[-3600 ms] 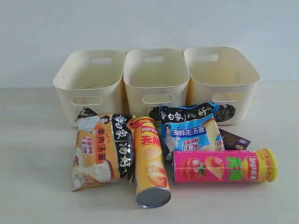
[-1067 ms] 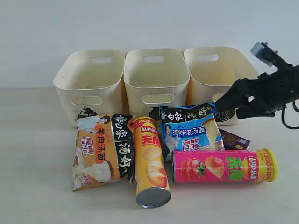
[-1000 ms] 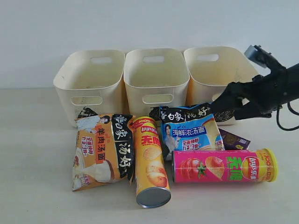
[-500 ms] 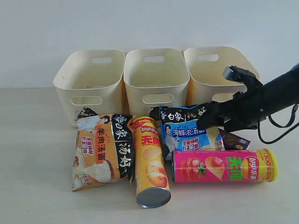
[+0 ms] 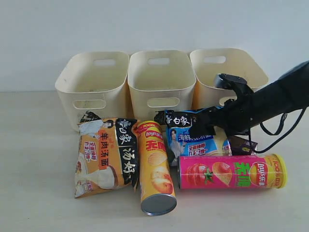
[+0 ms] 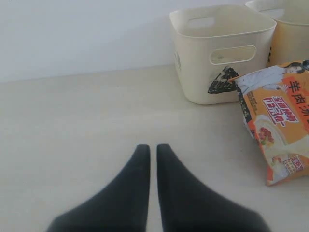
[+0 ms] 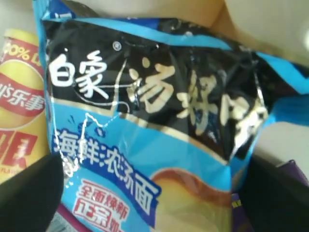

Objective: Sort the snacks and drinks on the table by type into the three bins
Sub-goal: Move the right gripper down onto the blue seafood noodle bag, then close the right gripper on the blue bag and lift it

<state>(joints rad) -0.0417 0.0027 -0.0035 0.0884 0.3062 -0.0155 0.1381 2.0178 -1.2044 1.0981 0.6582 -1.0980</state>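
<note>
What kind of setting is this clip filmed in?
Probably a staged test bench, not a home: a plain pale table against a blank white wall, with three matching cream bins lined up behind laid-out snacks.

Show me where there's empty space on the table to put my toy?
The table is bare left of the orange bag and the left bin, and along the front below the pink tube. The middle is crowded: the yellow tube, the blue bag and the open right gripper sit close together.
</note>
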